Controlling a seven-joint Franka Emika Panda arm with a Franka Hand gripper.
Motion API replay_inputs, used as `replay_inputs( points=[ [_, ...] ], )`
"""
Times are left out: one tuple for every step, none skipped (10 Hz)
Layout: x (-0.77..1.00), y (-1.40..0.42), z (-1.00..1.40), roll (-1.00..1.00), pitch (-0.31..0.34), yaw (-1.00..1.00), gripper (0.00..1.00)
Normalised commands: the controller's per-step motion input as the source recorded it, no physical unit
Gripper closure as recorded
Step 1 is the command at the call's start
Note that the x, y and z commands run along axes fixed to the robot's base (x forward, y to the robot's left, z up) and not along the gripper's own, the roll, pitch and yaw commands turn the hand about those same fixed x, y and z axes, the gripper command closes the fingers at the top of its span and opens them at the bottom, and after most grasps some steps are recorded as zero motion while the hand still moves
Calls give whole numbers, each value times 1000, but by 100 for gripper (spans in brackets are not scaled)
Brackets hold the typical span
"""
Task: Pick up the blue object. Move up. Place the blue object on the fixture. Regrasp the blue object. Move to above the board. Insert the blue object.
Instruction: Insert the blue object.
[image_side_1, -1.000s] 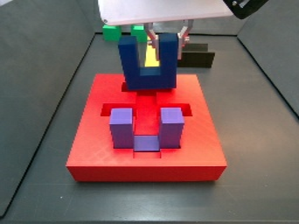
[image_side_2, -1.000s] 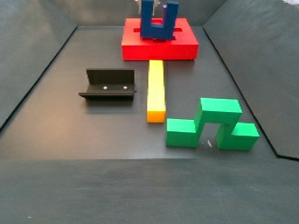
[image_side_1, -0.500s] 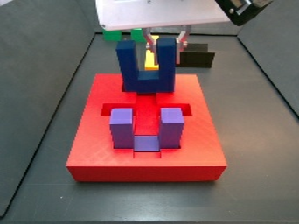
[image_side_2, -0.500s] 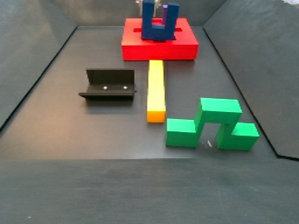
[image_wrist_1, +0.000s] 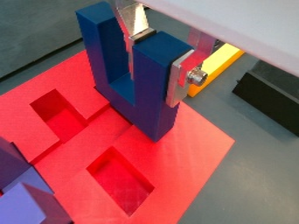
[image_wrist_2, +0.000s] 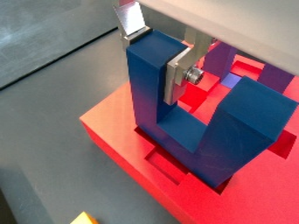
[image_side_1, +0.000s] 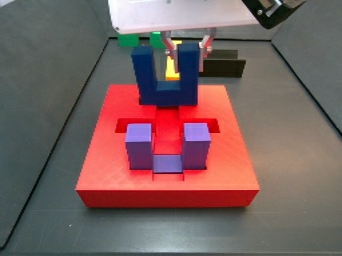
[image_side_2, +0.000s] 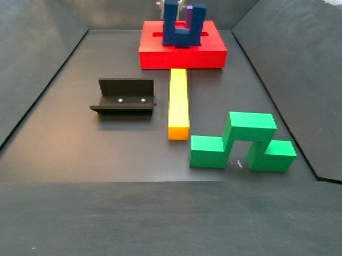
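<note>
One prong of the blue object (image_wrist_1: 131, 74) was pinched by the tool (image_wrist_1: 158, 48), prongs up, bridge low over the board (image_wrist_1: 193, 153), presumably so it could be inserted.

In a side view the pincer (image_side_1: 175, 42) is mostly cut off by the top edge. The dark-blue U-shaped block (image_side_1: 168, 76) hides part of the yellow bar (image_side_1: 173, 68); its base perhaps sits just above the flat red slab (image_side_1: 160, 190).
</note>
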Motion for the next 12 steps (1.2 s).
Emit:
replay_inputs(
  points=[
    [-111,23,57,-46,0,26,100],
    [-31,0,149,-14,0,71,100],
    [-37,-49,69,0,0,74,100],
    [-6,-114,0,0,0,60,100],
    [0,-89,-157,14,0,46,100],
    [0,-63,-211,20,0,29,100],
    [0,0,-217,57,0,54,100],
    [0,0,-120,70,0,77,100],
    [0,0,0,46,0,109,100],
    [6,0,31,26,33,106,100],
    [0,0,60,0,27,106,100],
    [0,0,17,14,17,86,100]
  ],
)
